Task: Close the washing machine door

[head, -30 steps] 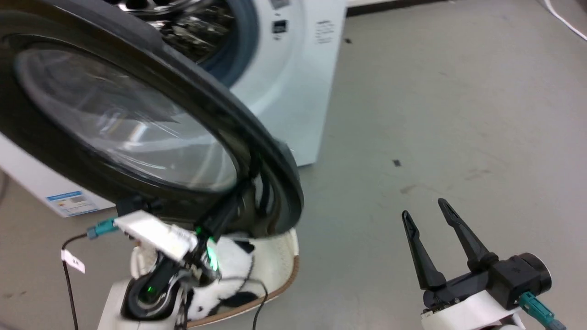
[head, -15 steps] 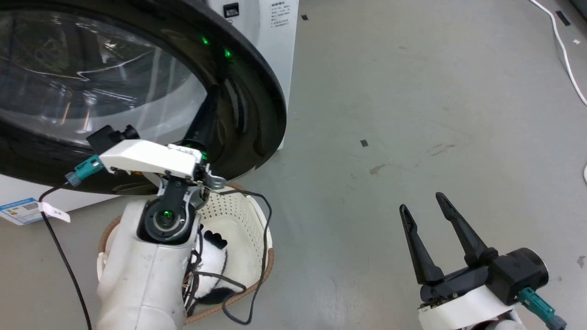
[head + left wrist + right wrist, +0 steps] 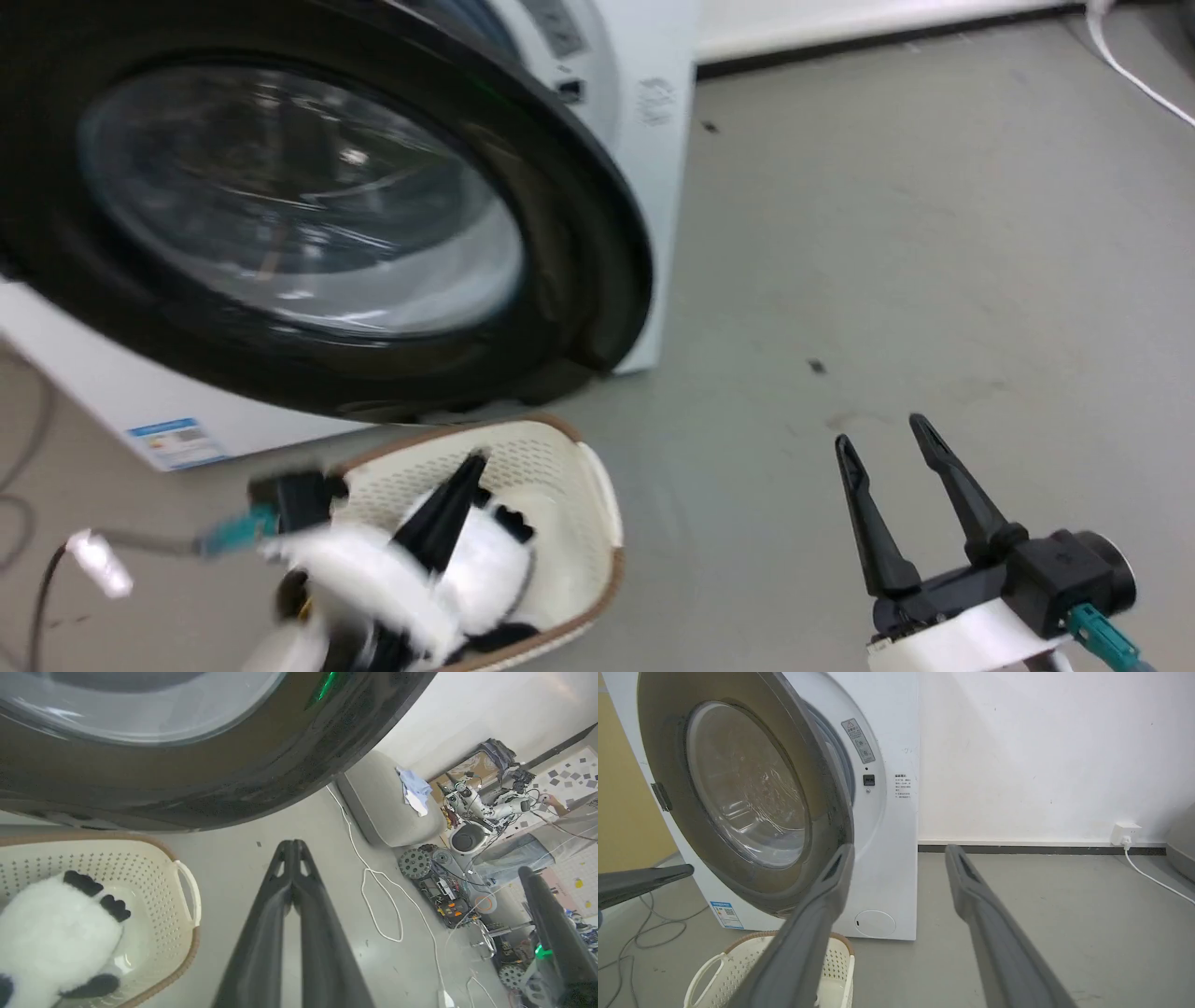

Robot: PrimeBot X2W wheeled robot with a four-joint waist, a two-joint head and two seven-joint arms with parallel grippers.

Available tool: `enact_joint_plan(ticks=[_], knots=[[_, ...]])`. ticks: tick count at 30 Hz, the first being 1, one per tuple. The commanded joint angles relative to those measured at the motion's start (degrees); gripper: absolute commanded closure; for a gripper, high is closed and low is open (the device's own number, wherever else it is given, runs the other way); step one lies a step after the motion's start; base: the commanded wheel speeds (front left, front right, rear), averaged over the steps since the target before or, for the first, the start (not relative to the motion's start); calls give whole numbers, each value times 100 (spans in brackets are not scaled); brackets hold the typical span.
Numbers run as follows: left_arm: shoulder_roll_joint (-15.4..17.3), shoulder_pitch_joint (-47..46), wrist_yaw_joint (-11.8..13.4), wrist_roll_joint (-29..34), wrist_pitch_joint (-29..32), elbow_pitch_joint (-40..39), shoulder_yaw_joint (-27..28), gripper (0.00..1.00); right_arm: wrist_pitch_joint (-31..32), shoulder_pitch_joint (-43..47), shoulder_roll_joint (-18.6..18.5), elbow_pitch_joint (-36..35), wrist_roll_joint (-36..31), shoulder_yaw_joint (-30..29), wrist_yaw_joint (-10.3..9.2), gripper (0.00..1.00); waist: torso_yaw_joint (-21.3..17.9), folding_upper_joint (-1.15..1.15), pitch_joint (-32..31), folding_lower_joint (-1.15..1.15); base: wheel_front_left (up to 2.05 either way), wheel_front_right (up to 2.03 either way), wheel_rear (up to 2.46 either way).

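1. Jaws of the left gripper (image 3: 292, 845) are pressed together on nothing. In the head view it sits at 7 o'clock, smeared by motion, over the cream laundry basket (image 3: 597, 495) that holds a panda toy (image 3: 51, 924).
2. A second ago this gripper was up against the lower rim of the washing machine door (image 3: 299, 196). Now it has dropped clear of the rim, with no contact left. The head camera has swung too, so the scene's shift is partly its doing.
3. The door fills 10 o'clock in the head view. A second ago the steel drum showed behind it, and now it hardly does. From the right wrist, the free edge stands off the front of the washing machine (image 3: 892, 858) at 12 o'clock, with a gap. My reading is that the door is mostly swung in but not latched, so a last push is probably needed.
4. Writing:
   - A blue label (image 3: 726, 912) is at 7 o'clock, low on the front. It is too small to read.
   - A warning sticker (image 3: 859, 740) with a triangle is at 12 o'clock.
   - A block of small print (image 3: 902, 786) sits below it. Neither can be read, and no brand name can be made out.
5. The right gripper (image 3: 882, 434) is at 4 o'clock in the head view. Its fingers are spread wide and empty over bare floor, well apart from the door.
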Motion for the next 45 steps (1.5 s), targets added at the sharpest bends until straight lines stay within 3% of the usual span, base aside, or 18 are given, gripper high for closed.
enact_joint_plan(ticks=[1, 5, 8, 11, 16, 22, 23, 24, 30, 36, 37, 38, 39, 45], knots=[[254, 206, -26, 406, -336, 11, -202, 100, -26, 80, 19, -36, -35, -48, -4, 0, 364, 0, -287, 0, 0, 0, 0], [784, 333, 31, 1367, -1045, 82, -379, 100, -26, 189, 19, -124, -64, -204, -4, 0, 721, 0, -443, 0, 0, 0, 0], [958, 375, 343, 1945, -1345, -60, -145, 100, -26, 248, 19, -166, -123, -273, -4, 0, 964, 0, -520, 0, 0, 0, 0], [912, 571, 690, 2349, -1407, -471, 372, 100, -26, 307, 19, -194, -150, -329, -4, 0, 1185, 0, -600, 0, 0, 0, 0], [386, 1216, 988, 3208, -1412, -1506, 1508, 100, -26, 372, 19, -269, -162, -356, -4, 0, 1478, 0, -675, 0, 0, 0, 0], [-375, 2012, 836, 4315, -1414, -2134, 2089, 100, -26, 395, 19, -276, -172, -281, -4, 0, 1657, 0, -706, 0, 0, 0, 0], [-476, 2098, 794, 4471, -1414, -2147, 2116, 59, -26, 389, 19, -272, -180, -269, -4, 0, 1682, 0, -698, 0, 0, 0, 0], [-553, 2166, 747, 4634, -1414, -2138, 2123, 0, -26, 381, 19, -267, -184, -256, -4, 0, 1701, 0, -694, 0, 0, 0, 0], [-764, 2251, 331, 5291, -1414, -1920, 1955, 0, -26, 360, 3, -248, -204, -217, -4, 0, 1795, 0, -674, 0, 0, 0, 0], [-925, 2111, 129, 5463, -1414, -1805, 2012, 0, -26, 353, -9, -290, -247, -218, -4, 0, 1884, 0, -608, 0, 0, 0, 0], [-947, 2093, 109, 5492, -1414, -1806, 2008, 0, -26, 336, -37, -293, -239, -187, -4, 50, 1902, 0, -577, 0, 0, 0, 0], [-966, 2076, 90, 5521, -1414, -1807, 2000, 0, -26, 299, -75, -315, -234, -162, -4, 92, 1922, 0, -533, 0, 0, 0, 0], [-982, 2052, 73, 5547, -1414, -1803, 1986, 0, -26, 256, -117, -336, -223, -139, -4, 100, 1945, 0, -493, 0, 0, 0, 0], [-1081, 1906, 19, 5634, -1414, -1798, 1867, 0, -26, -67, -500, -286, -146, 127, -4, 100, 2112, 0, -197, 0, 0, 0, 0]])
